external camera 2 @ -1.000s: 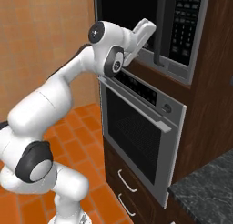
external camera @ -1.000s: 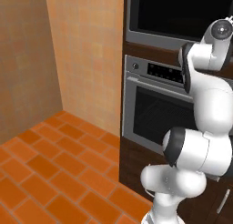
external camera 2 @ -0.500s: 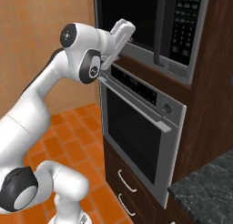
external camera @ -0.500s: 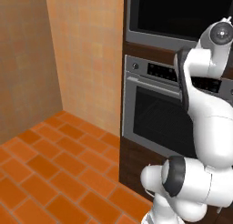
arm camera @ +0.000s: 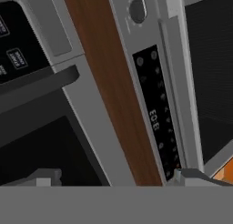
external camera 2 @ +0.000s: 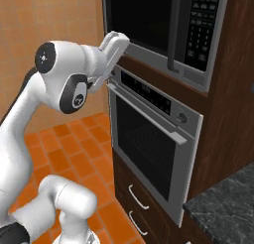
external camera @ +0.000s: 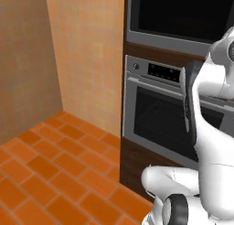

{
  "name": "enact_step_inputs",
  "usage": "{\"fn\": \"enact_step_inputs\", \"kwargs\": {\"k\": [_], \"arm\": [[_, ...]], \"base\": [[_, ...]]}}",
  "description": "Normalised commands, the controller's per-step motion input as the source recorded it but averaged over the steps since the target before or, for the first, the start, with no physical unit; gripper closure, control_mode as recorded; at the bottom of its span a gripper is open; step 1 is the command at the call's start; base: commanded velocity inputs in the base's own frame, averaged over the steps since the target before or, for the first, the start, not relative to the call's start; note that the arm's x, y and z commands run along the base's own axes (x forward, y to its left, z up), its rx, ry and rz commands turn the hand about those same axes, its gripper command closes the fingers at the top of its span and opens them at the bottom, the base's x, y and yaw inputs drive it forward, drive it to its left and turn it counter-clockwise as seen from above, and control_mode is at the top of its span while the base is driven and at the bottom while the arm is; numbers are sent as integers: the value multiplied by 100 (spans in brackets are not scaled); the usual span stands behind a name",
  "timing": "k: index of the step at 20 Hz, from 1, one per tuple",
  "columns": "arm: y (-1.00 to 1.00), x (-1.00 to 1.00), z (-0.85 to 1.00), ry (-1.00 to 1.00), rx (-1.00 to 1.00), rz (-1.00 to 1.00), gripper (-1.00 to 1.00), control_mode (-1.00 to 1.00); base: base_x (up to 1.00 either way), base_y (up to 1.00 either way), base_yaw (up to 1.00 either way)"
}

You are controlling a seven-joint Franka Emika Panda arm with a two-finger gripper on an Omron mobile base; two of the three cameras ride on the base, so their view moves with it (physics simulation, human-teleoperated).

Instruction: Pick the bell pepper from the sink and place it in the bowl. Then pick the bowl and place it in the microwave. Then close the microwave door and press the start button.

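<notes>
The microwave (external camera: 183, 13) is built into the dark wood cabinet above a wall oven. Its black glass door (external camera 2: 144, 15) lies flush in the grey frame, with a dark vertical handle (external camera 2: 173, 34) and a keypad (external camera 2: 201, 30) to its right. My gripper (external camera 2: 116, 42) hovers out in front of the door, back from it. In the hand view my gripper (arm camera: 116, 177) is open and empty, looking at the door glass (arm camera: 41, 141), the handle (arm camera: 41, 82) and the oven's control strip (arm camera: 157, 114). The bell pepper, the bowl and the sink are out of view.
The windowed wall oven (external camera 2: 149, 139) sits under the microwave, with drawers (external camera 2: 139, 198) below it. A dark stone counter corner (external camera 2: 223, 208) is at the lower right. An orange brick floor (external camera: 55, 174) and a tan wall (external camera: 87, 50) lie to the left.
My hand has drawn back and down, away from the microwave's front. The arm's upper links have swung back with it.
</notes>
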Motion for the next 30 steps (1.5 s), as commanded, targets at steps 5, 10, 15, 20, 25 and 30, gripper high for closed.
{"fn": "enact_step_inputs", "kwargs": {"k": [5, 10, 15, 20, 25, 30], "arm": [[28, -94, -7, -3, -5, 9, -100, -100], [32, -69, -22, -9, -9, 9, -100, -100], [9, -50, -7, -11, -19, 5, -100, -100], [-27, -19, -1, -5, -20, -12, -100, -100], [-11, -4, 0, -2, -51, -17, -100, -100], [-1, 0, 14, 28, -67, -10, -100, -100]], "base": [[0, 0, 0], [0, 0, 0], [0, 0, 0], [0, 0, 0], [0, 0, 0], [0, 0, 0]]}}
